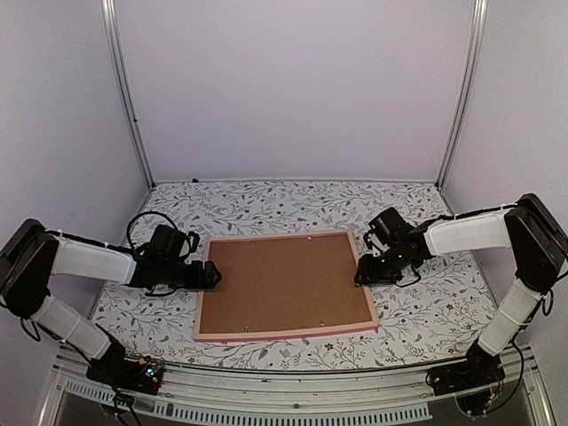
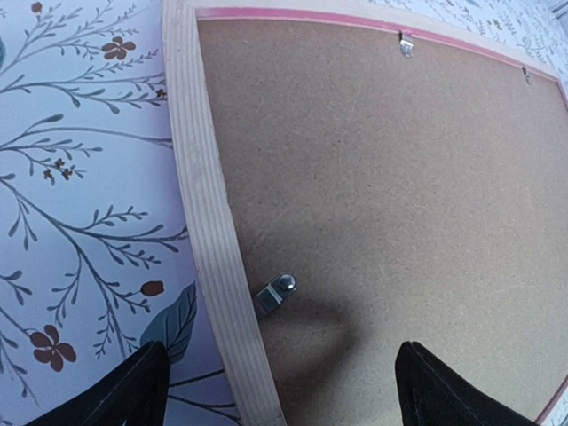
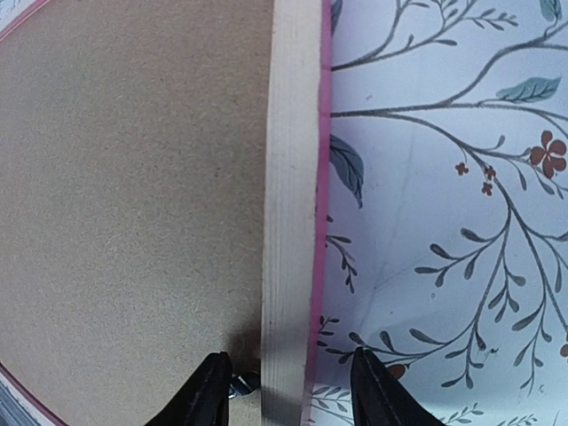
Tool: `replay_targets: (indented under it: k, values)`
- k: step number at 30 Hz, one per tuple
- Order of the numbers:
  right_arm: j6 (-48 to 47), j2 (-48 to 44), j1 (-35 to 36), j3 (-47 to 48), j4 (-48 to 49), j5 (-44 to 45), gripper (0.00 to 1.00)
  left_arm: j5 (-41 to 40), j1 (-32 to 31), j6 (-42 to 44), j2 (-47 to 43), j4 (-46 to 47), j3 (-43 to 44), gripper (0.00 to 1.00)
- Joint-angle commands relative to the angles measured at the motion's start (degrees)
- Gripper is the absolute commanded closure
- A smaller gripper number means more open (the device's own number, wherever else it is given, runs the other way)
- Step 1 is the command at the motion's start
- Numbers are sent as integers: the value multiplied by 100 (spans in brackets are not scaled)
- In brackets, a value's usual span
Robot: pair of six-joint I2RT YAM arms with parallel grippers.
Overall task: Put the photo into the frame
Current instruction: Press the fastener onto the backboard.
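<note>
The frame [image 1: 202, 297] lies face down on the floral cloth, its pale wood back up and its pink edge showing. A brown backing board [image 1: 284, 280] fills it. The photo is hidden from every view. My left gripper [image 1: 213, 275] is open wide astride the frame's left rail [image 2: 209, 204], beside a metal clip [image 2: 275, 291]. My right gripper [image 1: 362, 273] is astride the right rail [image 3: 291, 177]. Its fingers [image 3: 209, 390] stand apart from the wood on both sides, so it is open and holds nothing. A small clip [image 3: 241, 383] sits by its inner finger.
The flower-patterned cloth [image 1: 426, 311] covers the table round the frame. More clips [image 2: 406, 43] sit along the frame's other rails. White walls and two metal posts [image 1: 133, 115] close off the back and sides.
</note>
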Motion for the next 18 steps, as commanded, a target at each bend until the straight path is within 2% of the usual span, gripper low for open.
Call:
replay_targets:
  k: [1, 6, 12, 18]
  values:
    - [83, 62, -29, 140, -253, -74, 49, -30, -66, -98, -106, -386, -86, 10]
    - [142, -51, -30, 42, -196, -182, 49, 47, -64, -148, -252, -368, -100, 20]
    - [156, -147, -29, 4, -129, -240, 48, 402, -68, -305, -221, 14, -248, 42]
    - [165, -85, -29, 50, -164, -284, 47, 671, -297, -713, -371, 320, -510, 53]
